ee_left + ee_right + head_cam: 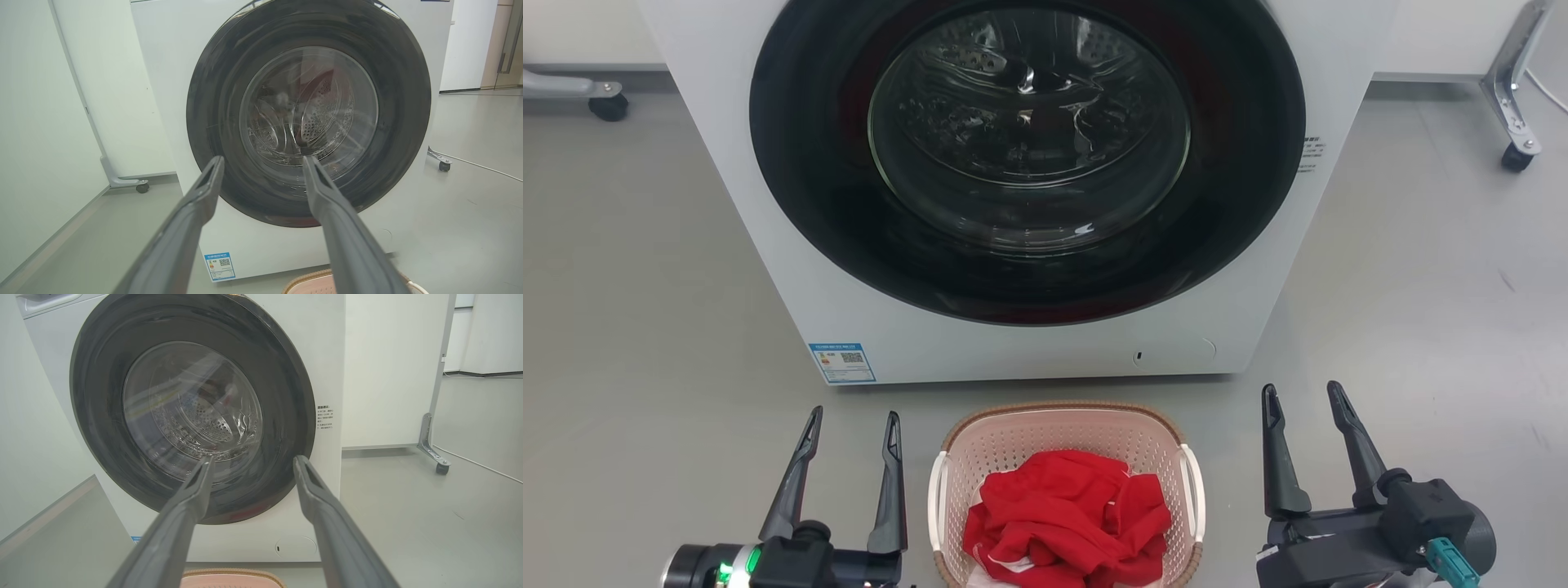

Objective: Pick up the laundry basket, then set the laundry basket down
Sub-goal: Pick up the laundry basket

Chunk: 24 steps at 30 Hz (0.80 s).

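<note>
**Surface.** Grey floor (645,286), smooth, with faint scuffs at the right.

**Room.** White panels (388,367) stand behind the washer and off to both sides, on metal legs. One pale cable (478,463) lies on the floor past the right-hand leg.

**Washer** (1013,359), one. White front-loader standing on the floor, middle of the head view.
- Door (1029,155), one: round, dark, shut, with a clear glass bowl through which the steel drum shows.
- Blue label (843,362), one, at the lower left corner of the front.
- Small block of print, one, on the front just right of the door.

**Casters**, two counted in the head view, both black and each under a metal leg: left caster (608,106) and right caster (1516,157).

**Basket** (1054,437), one. Pink, perforated, with a brown rim. It rests on the floor just in front of the washer, between the two grippers, and neither touches it.
- White handles, two: left handle (937,498) and right handle (1194,490).
- Contents: red cloth (1070,514), one crumpled heap, with a bit of white at its lower edge.

**Grippers**, two.
- Left gripper (854,416): fingers spread apart, nothing between them, pointing at the washer, just beside the basket's left side.
- Right gripper (1302,390): fingers likewise spread and empty, pointing at the washer, a little farther from the basket's right side.
</note>
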Available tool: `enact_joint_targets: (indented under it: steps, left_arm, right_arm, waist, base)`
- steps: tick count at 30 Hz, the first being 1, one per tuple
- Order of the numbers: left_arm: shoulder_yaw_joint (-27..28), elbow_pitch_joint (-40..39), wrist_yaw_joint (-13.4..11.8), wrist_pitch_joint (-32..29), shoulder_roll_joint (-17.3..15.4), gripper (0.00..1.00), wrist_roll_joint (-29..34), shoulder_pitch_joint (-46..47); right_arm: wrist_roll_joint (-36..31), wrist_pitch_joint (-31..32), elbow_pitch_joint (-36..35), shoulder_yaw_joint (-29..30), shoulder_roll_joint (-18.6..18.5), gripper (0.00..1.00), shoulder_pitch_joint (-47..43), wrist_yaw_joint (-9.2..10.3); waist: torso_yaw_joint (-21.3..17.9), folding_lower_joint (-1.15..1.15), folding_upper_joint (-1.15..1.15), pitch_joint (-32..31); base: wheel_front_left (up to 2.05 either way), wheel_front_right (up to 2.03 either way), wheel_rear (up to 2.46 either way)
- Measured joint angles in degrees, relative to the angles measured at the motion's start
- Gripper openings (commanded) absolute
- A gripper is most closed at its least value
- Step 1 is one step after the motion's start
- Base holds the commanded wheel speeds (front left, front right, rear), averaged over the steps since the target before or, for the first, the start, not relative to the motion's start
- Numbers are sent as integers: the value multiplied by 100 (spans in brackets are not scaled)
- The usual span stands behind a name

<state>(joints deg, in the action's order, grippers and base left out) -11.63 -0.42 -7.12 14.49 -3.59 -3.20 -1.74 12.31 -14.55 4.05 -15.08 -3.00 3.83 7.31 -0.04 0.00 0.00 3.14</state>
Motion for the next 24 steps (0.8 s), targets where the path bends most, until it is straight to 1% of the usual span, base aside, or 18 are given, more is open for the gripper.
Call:
enact_joint_targets:
  steps: [11,17,24]
  left_arm:
    - [0,-12,0,0,10,100,-26,79]
    - [5,51,0,0,21,100,-70,438]
    - [-24,370,8,0,42,100,-119,949]
  right_arm:
    - [0,0,-91,29,2,100,57,-2]
    - [3,-1,-90,99,3,100,396,-51]
    - [100,-15,109,247,2,100,849,-98]
  waist:
    - [-2,0,0,356]
    - [-6,1,0,714]
    - [-12,1,0,1237]
  base:
    - [0,0,0]
    - [0,0,0]
    - [0,0,0]
